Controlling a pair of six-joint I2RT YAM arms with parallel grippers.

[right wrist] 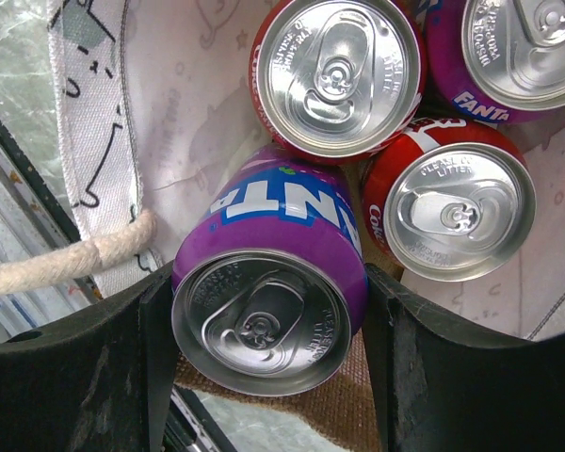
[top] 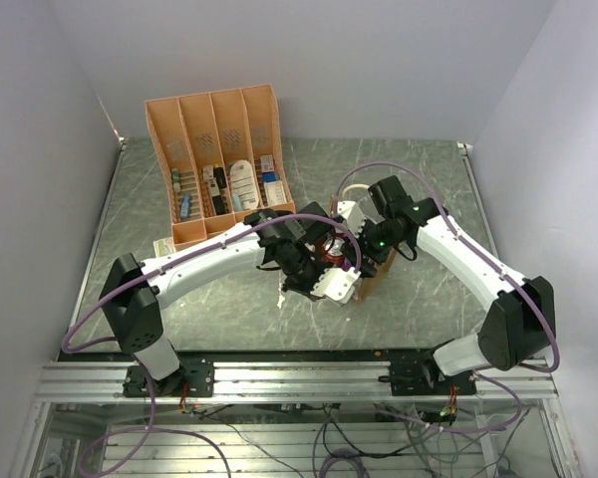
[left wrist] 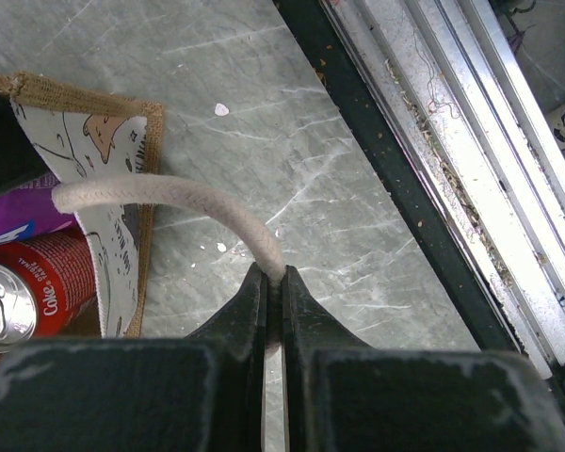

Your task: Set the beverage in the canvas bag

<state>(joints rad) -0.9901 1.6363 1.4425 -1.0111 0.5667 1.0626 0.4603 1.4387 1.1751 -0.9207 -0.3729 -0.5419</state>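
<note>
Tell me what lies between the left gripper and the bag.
The cream handle: the left gripper is shut on it, and it arcs back to the bag. Shown in the left wrist view.

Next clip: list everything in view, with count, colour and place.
table: one, grey-green marbled, under everything.
canvas bag: one, tan with pale printed panel, table centre.
rope handle: one, cream, on the bag.
Fanta can: one, purple, inside the bag.
second Fanta can: one, purple, inside the bag.
Coke cans: two, red, inside the bag.
organiser tray: one, orange, back left.
left gripper: black, shut on the rope handle.
right gripper: black, gripping the Fanta can.
</note>
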